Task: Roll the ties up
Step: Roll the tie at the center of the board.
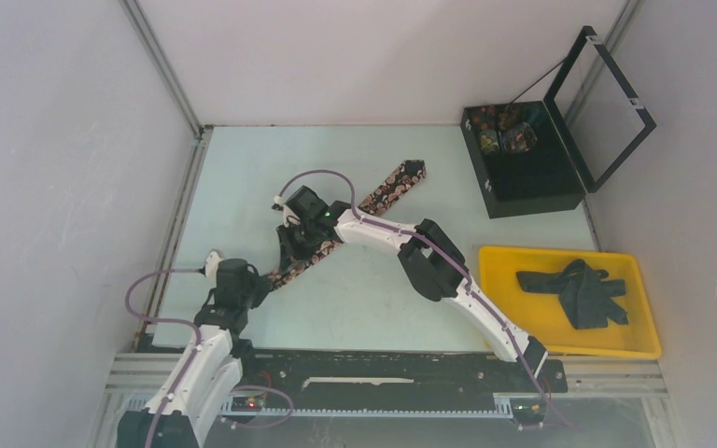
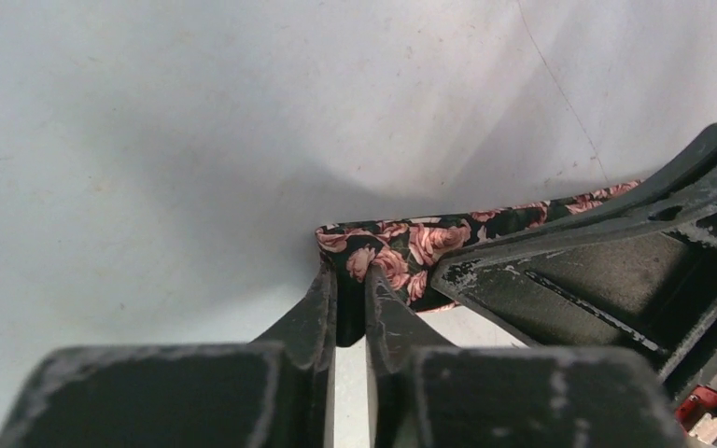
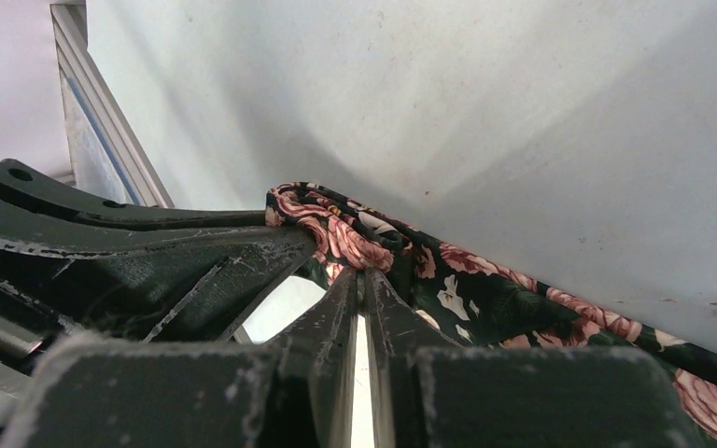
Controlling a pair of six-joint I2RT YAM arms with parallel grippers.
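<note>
Jaws, left: clenched to a narrow slit, with the near end of the rose-patterned tie pinched at the tips. The left gripper sits low over the table, and the tie's squared end spreads just beyond its fingertips.

Jaws, right: pressed almost together, tips biting the folded edge of the same tie. The right gripper meets the fabric just beside the left one, and each wrist view shows the other gripper's frame close alongside.

Tie position: from the two grippers near the left-centre of the table, the tie runs flat and diagonally toward the far right. Its far end is free and lies short of the black box.

Other items:
- The box stands at the far right corner with its lid frame raised. Patterned bundles lie in its back part, too small to make out further.
- A yellow tray on the right near side holds dark ties in a loose heap, well apart from both grippers.
</note>
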